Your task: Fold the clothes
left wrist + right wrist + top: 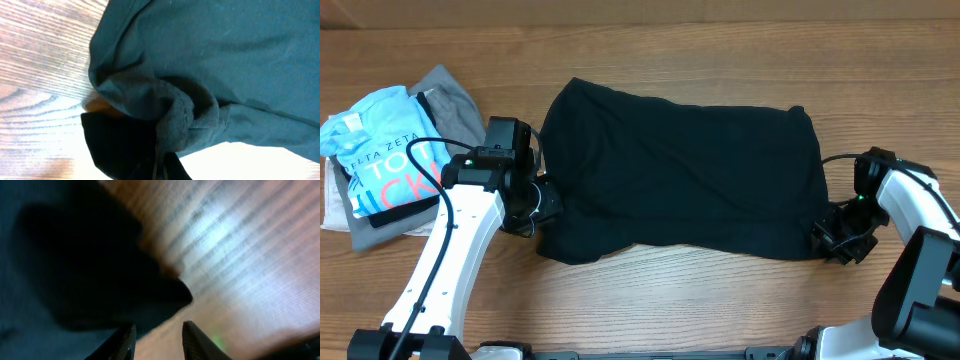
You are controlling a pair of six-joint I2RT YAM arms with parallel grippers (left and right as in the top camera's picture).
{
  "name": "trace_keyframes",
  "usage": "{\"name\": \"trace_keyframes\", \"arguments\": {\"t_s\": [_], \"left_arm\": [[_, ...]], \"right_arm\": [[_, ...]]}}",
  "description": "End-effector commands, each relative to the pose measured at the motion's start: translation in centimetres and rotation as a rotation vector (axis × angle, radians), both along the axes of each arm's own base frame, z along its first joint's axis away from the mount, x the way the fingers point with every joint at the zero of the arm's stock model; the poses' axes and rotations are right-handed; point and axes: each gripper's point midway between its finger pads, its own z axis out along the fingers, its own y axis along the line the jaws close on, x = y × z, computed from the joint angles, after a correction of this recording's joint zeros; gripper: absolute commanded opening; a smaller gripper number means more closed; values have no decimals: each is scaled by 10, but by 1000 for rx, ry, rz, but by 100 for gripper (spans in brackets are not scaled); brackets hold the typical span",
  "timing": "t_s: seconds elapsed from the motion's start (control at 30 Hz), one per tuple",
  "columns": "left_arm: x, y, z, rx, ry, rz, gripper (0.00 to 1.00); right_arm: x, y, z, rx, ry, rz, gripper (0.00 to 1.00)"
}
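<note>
Black T-shirt (680, 170) lay spread across the table (650, 305), between both grippers. Our left gripper (538, 205) was clamped on its bunched corner; our right gripper (835, 238) had fingers apart beside the opposite corner.

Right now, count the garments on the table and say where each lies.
3. The black T-shirt lies spread across the centre; the light blue lettered shirt sits at the far left, on the grey garment. More may be hidden in that pile.
</note>
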Motion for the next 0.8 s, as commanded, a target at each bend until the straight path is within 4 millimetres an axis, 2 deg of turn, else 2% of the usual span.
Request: {"name": "trace_keyframes", "arguments": {"t_s": [0.0, 0.17, 0.33, 0.5, 0.67, 0.77], "left_arm": [[1, -1, 0, -8, -12, -26, 4], [2, -1, 0, -9, -15, -26, 4], [2, -1, 0, -9, -16, -26, 4], [3, -1, 0, -9, -17, -26, 4], [3, -1, 0, -9, -18, -26, 4], [3, -1, 0, -9, -18, -26, 4]], "right_arm": [[2, 3, -9, 11, -27, -30, 34], [14, 1, -19, 0, -94, -31, 34], [10, 2, -30, -3, -104, -28, 34], [-7, 9, -40, 13, -66, -29, 34], [-13, 10, -36, 19, -35, -31, 40], [-6, 5, -26, 13, -43, -35, 40]]}}
